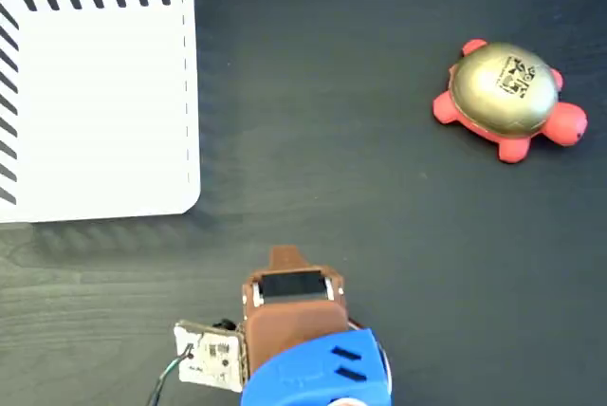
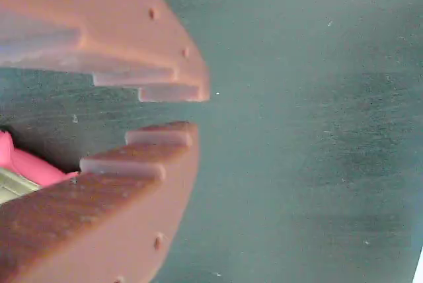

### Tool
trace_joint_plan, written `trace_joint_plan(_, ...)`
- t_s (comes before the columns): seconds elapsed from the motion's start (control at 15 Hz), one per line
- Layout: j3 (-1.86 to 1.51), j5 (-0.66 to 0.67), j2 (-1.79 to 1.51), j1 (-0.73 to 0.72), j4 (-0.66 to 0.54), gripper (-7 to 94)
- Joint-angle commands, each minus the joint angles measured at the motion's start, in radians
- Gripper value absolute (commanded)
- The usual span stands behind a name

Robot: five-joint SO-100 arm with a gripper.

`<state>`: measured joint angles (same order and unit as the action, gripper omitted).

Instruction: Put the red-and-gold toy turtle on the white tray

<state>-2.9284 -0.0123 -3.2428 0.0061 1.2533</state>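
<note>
Dark table (image 1: 379,197): turtle (image 1: 507,98), tray (image 1: 95,93) apart.

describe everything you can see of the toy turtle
The red-and-gold toy turtle sits upright on the dark table at the upper right of the fixed view, far from the white tray at upper left. Its domed shell looks like shiny gold plastic and bears a small black-and-white square sticker near the top. The head, pointing right, and the stubby feet are coral red. Nothing touches it but the table; the gripper is well below and to its left. The wrist view shows only a sliver of pink and gold at the left edge.
</note>
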Motion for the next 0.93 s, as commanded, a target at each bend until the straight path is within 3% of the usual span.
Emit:
trace_joint_plan(0.0,0.009,-0.009,-0.005,0.005,0.011,0)
trace_joint_plan(0.4,0.009,0.006,-0.005,-0.011,0.011,0)
trace_joint_plan(0.47,0.009,-0.055,0.006,-0.002,-0.011,0)
trace_joint_plan(0.67,0.345,-0.098,0.454,0.094,-0.126,0)
trace_joint_plan(0.87,0.781,-0.081,0.904,0.176,0.061,0)
